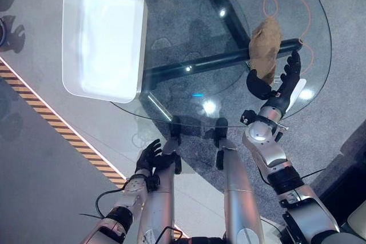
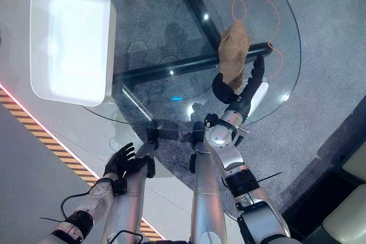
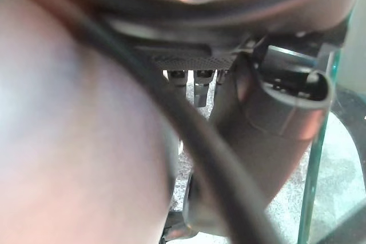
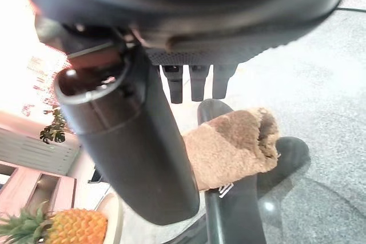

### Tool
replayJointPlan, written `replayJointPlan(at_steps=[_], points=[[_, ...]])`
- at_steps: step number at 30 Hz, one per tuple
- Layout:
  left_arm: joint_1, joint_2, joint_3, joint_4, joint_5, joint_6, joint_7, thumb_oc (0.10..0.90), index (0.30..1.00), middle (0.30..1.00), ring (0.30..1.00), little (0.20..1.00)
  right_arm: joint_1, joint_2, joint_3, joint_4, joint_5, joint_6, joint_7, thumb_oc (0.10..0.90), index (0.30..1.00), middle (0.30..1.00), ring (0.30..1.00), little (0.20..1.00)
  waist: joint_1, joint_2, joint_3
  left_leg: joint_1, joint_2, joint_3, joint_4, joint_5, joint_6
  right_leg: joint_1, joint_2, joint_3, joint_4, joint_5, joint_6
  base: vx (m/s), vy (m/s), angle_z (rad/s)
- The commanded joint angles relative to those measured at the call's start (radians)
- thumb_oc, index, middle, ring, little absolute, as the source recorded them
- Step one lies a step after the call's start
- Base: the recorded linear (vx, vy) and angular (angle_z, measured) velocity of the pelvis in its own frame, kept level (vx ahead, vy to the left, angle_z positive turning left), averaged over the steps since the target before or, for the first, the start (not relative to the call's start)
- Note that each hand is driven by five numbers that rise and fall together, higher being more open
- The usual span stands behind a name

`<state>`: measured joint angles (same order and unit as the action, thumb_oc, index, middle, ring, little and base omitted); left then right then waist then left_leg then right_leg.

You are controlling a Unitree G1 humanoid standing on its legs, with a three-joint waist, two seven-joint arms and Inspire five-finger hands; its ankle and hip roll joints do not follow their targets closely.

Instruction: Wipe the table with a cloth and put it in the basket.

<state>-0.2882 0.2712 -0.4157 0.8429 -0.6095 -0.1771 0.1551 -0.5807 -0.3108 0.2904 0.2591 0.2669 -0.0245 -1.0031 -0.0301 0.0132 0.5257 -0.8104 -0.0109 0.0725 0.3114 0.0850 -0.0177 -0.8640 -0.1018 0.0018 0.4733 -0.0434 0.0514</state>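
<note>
One fuzzy brown cloth [image 1: 265, 47] lies bunched on the round glass table [image 1: 189, 92], out toward the table's right edge and just above the dark crossbar that shows through the glass. The robot's right hand [image 1: 273, 87] is right there at the near end of the cloth, fingers straight and relaxed alongside it, thumb spread wide to the other side, gripping nothing as far as I can see. In the right wrist view the cloth [image 4: 231, 148] sits just past the thumb, so contact looks light at best.

One white rectangular plastic basket [image 1: 103, 39] sits on the table's left edge, well apart from the cloth, overhanging the rim a little. The left hand [image 1: 150, 157] hangs below the table's near edge, fingers loosely spread, holding nothing.

The risk, as I judge it: the glass is slick and the cloth lies near the right rim, so an open-handed push that way could send it over the edge. A loose pinch could also drop it on the long carry to the basket.

Count: one cloth, one basket, one table, two hands.
</note>
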Motion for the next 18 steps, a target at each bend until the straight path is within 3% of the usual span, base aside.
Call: replayJointPlan(at_steps=[1,18], points=[[0.058,-0.081,-0.040,-0.022,-0.023,-0.002,0.006,0.800,0.900,0.900,0.900,0.900,-0.017,-0.065,-0.053,-0.108,-0.020,-0.036,-0.061,0.800,0.900,0.900,0.900,0.900,-0.003,0.023,-0.006,-0.048,-0.062,0.026,0.165,-0.134,0.059,-0.005,0.046,-0.066,-0.130,0.130,-0.030,0.00,0.000,0.00],[0.029,-0.072,-0.075,-0.071,-0.059,-0.003,0.014,0.800,0.900,0.900,0.900,0.900,-0.116,-0.140,-0.053,0.030,0.053,-0.046,-0.010,0.800,0.900,0.900,0.900,0.900,0.011,0.045,-0.006,-0.128,-0.070,0.021,0.185,-0.127,0.055,-0.087,0.043,-0.075,-0.113,0.146,-0.023,0.00,0.006,0.00]])
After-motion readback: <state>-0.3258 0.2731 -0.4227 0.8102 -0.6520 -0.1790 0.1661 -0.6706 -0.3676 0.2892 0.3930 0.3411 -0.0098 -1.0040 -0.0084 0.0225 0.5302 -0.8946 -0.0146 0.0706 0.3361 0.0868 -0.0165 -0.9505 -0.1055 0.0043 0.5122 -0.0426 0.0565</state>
